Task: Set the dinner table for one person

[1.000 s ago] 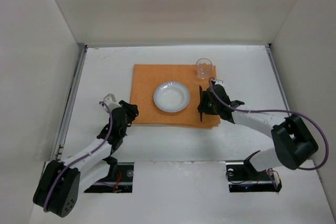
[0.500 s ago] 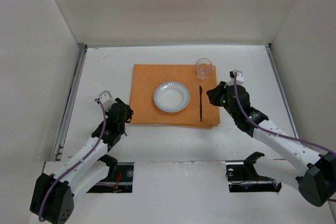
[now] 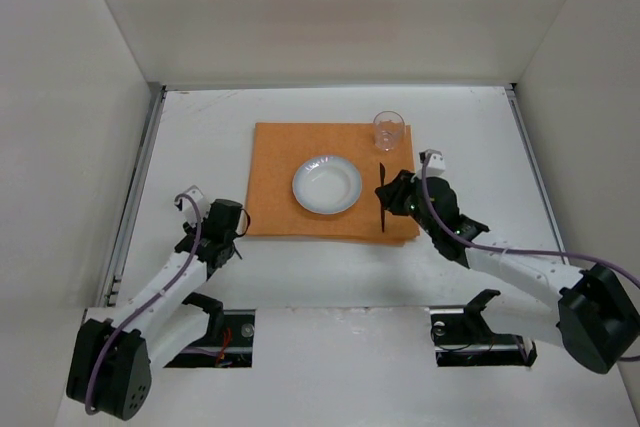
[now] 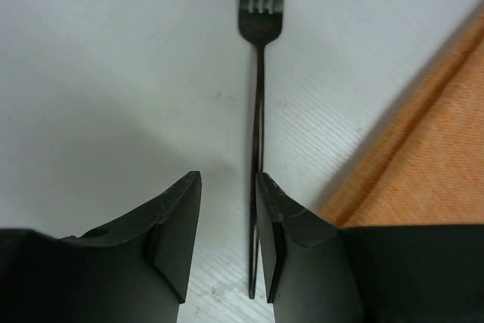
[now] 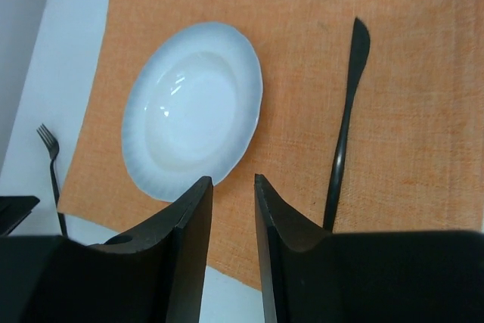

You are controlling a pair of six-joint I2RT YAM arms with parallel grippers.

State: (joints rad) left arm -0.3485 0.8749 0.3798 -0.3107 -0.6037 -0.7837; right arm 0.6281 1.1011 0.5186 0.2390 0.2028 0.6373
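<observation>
Setting looks nearly done from the top camera. The white tabletop [image 3: 200, 137] fills the floor of a plain white-walled booth, with metal rails [image 3: 138, 179] along its sides. On it you have an orange mat [image 3: 275, 152] carrying a plate [image 3: 327, 184], a glass [image 3: 388, 131] at the mat's far right corner, and a knife [image 3: 382, 199] just right of the plate.

Your left wrist camera shows the fork [image 4: 260, 28] lying on bare tabletop just beside the mat's edge. The left fingers [image 4: 178, 232] stand apart, with the handle running close along one of them, unpinched.

Your right wrist camera shows the right fingers [image 5: 189, 262] slightly parted and empty over the mat's near edge.

I'd judge little is left beyond backing both arms away.
</observation>
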